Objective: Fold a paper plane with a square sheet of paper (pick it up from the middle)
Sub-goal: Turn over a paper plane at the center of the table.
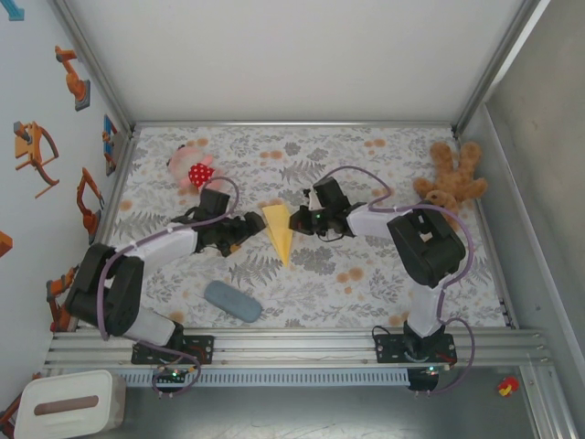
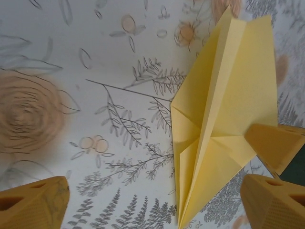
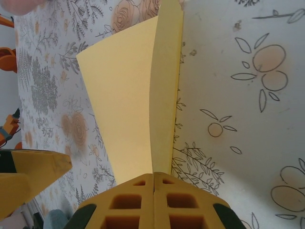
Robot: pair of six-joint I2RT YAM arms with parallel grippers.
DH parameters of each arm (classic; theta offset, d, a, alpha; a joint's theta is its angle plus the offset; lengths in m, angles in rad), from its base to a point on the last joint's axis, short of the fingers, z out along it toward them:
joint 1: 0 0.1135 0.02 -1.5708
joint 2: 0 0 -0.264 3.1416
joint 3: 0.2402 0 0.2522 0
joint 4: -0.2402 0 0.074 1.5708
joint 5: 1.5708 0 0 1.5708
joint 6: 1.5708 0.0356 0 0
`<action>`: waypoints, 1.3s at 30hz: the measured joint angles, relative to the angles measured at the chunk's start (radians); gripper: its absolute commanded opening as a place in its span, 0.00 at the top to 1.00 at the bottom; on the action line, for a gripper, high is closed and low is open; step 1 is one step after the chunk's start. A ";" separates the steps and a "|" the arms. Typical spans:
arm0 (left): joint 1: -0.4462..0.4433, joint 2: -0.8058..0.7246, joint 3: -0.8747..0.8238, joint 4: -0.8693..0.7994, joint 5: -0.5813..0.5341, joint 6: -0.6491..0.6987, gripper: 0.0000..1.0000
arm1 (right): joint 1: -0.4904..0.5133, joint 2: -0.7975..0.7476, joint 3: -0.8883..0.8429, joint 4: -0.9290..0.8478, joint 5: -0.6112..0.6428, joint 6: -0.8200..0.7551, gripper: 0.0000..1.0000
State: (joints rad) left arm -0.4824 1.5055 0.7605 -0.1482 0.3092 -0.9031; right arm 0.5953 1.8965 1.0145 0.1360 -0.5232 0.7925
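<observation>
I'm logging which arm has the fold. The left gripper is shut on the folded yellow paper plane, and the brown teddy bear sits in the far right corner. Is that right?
Wrong arm: the right gripper is shut on the folded yellow paper plane, as the right wrist view shows. The brown teddy bear does sit in the far right corner.

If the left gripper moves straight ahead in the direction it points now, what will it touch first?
Most likely the folded yellow paper, which the shut right gripper holds just ahead of the open left gripper. The depth between them is not certain.
</observation>
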 measured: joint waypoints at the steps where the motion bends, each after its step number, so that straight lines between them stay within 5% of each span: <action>1: -0.016 0.027 0.019 0.001 0.002 -0.002 0.20 | -0.005 0.000 -0.013 0.013 -0.002 0.000 1.00; 11: -0.060 0.133 0.084 0.030 0.004 -0.025 0.38 | -0.048 0.000 -0.095 0.072 -0.012 0.008 1.00; 23: -0.084 0.184 0.135 0.074 0.047 -0.025 0.43 | -0.050 0.000 -0.097 0.094 -0.013 0.008 1.00; 39: -0.087 0.275 0.275 0.037 0.056 0.029 0.77 | -0.050 0.000 -0.097 0.093 -0.019 0.008 1.00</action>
State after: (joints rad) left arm -0.5690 1.7805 1.0351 -0.1112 0.3649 -0.8745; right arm 0.5453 1.8961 0.9173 0.2287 -0.5426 0.8001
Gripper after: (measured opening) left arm 0.258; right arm 0.048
